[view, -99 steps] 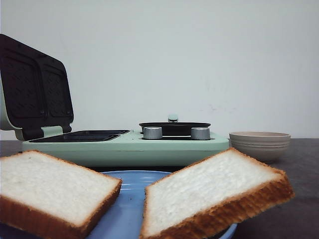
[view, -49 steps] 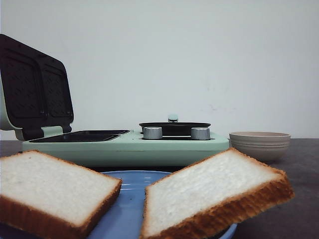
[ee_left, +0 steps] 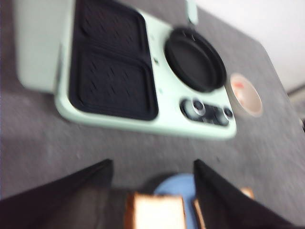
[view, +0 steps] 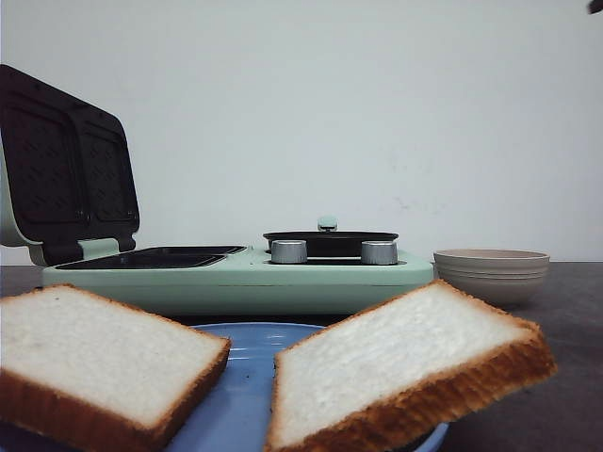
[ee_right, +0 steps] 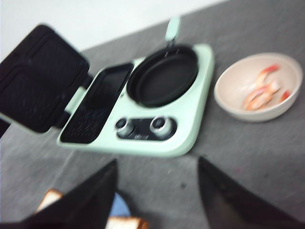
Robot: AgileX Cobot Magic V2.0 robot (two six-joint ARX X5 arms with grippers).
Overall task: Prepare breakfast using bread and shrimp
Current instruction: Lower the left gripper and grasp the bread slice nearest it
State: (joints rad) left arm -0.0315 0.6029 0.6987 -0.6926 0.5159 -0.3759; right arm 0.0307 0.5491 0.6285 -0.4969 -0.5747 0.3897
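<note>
Two slices of bread (view: 104,353) (view: 400,363) leaning on the blue plate (view: 247,377) at the near edge of the surface, in front of the green sandwich maker (view: 236,273) with lid raised. Light, soft, easily crushed or torn, so best pinched gently across a firmer crust edge, not the crumb. Left tool (ee_left: 152,191) and right tool (ee_right: 157,191) both spread wide, empty, hovering above.

raised lid (view: 66,165) blocks left, pan (view: 330,243) uncovered
</note>
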